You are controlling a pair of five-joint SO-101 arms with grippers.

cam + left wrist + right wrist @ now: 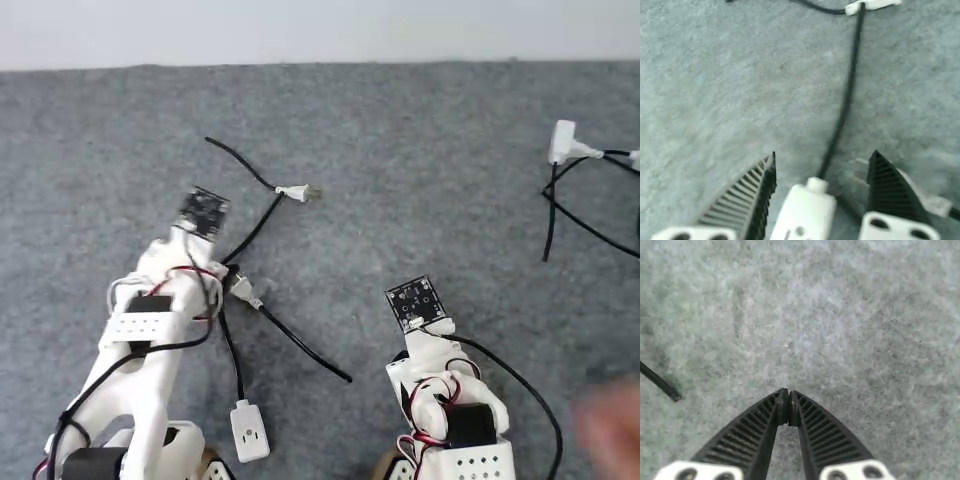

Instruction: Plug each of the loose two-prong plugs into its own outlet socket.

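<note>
- My left pincer (823, 156) first: a white plastic moulded cable end (805, 215) sits right between my two black ribbed fingers (747, 200), deep in the gap. I cannot tell whether it carries prongs.
- The left pincer is spread wide. Carpet shows on either side of the piece, neither finger appears to touch it, and nothing is held.
- Out of that piece a thin black cable (847, 95) runs straight ahead past my fingertips. It ends at a small white two-prong plug (872, 5) well beyond them.
- Just outside one finger, a second white plug (243, 290) lies on the flat grey carpet (400, 130). Its trailing black cord (300, 345) heads off towards my other arm.
- Behind the left pincer, back by the arm's base, a white rectangular outlet socket (248, 430) lies face up.
- Over to my right pincer (789, 392): it is shut tight with the ribbed tips pressed together. It is empty and points down at the carpet.
- A loose cord end (662, 385), black, lies off to one side of those tips and apart from them.
- Far out ahead of the right pincer, well apart, there's a distant white outlet piece (563, 142) with black cords running from it.
</note>
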